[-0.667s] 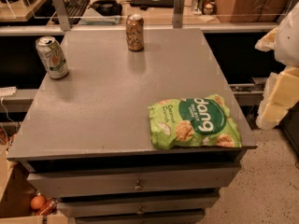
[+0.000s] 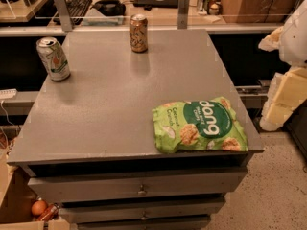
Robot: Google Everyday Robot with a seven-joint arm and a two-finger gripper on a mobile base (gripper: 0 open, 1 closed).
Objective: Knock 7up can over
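Note:
The 7up can point(image 2: 53, 59) stands upright near the far left edge of the grey cabinet top point(image 2: 120, 95); it is white and silver with green lettering. My gripper point(image 2: 284, 96) shows as cream-coloured parts at the right edge of the camera view, beside the cabinet's right side and far from the can. It holds nothing that I can see.
An orange-brown patterned can point(image 2: 138, 33) stands upright at the far middle of the top. A green snack bag point(image 2: 200, 125) lies flat at the front right corner. Drawers point(image 2: 139, 186) are below the top. A desk with a keyboard point(image 2: 76, 5) lies behind.

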